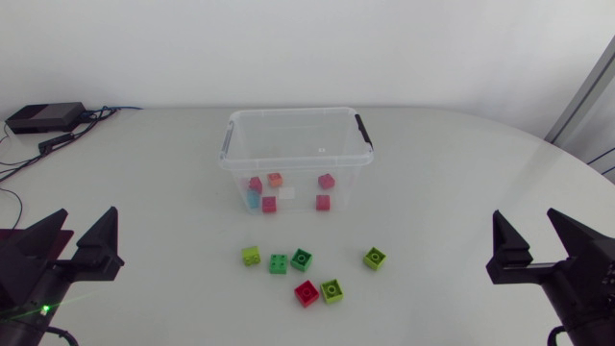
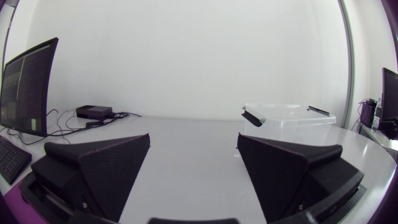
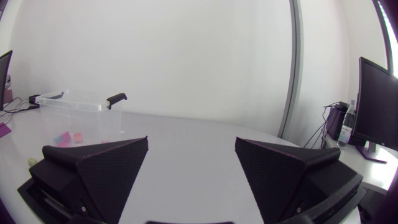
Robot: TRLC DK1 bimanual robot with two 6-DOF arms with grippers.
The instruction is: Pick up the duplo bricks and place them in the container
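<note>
While neither arm holds anything, the left gripper (image 1: 88, 226) and right gripper (image 1: 526, 221) sit at the near corners of the tabletop (image 1: 452, 173), fingers spread wide, apparently parked well apart from the work. Between and just ahead of them six loose duplo bricks (image 1: 302, 259) lie clustered: a red brick (image 1: 307, 293), three lime, two green. Beyond stands the clear container (image 1: 231, 144), lidless for straight drops, with several pink bricks (image 1: 323, 202) on its floor. Judgement: partly done; the red brick lies nearest, a likely first pick.

White table (image 1: 461, 173): container (image 1: 293, 111), loose bricks (image 1: 301, 259)
</note>
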